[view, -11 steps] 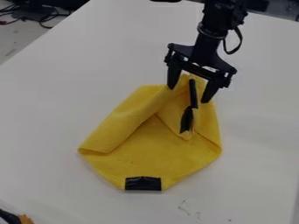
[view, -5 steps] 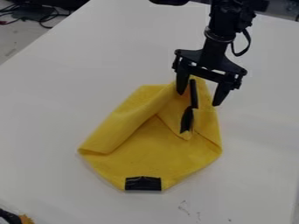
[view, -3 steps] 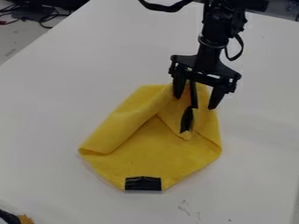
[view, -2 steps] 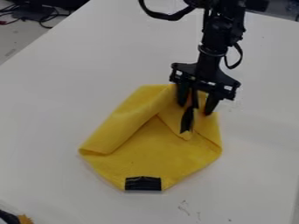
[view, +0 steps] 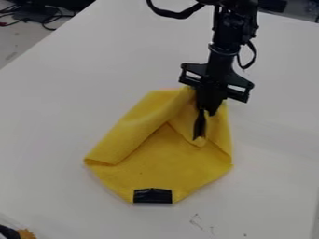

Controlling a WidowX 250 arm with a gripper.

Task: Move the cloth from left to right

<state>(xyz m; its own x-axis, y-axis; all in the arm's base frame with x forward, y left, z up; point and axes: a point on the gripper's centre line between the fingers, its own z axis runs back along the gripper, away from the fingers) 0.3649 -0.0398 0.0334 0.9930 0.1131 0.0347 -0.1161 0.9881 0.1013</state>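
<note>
The gripper [view: 208, 111] hangs at the upper part of the yellow cloth, with its fingers drawn together. It is shut on the cloth's raised fold, beside the black strip there. The yellow cloth [view: 165, 154] lies on the white table, its left side folded inward and its upper end bunched under the gripper. A black patch [view: 152, 195] sits at the cloth's near edge.
The white table [view: 74, 102] surrounds the cloth. A dark object with an orange-brown tip [view: 26, 234] is at the lower left corner. Cables [view: 46, 21] lie beyond the table edge at the upper left.
The gripper came down and slightly left onto the cloth, and its fingers closed on the fold. The cloth's right edge has drawn in a little.
</note>
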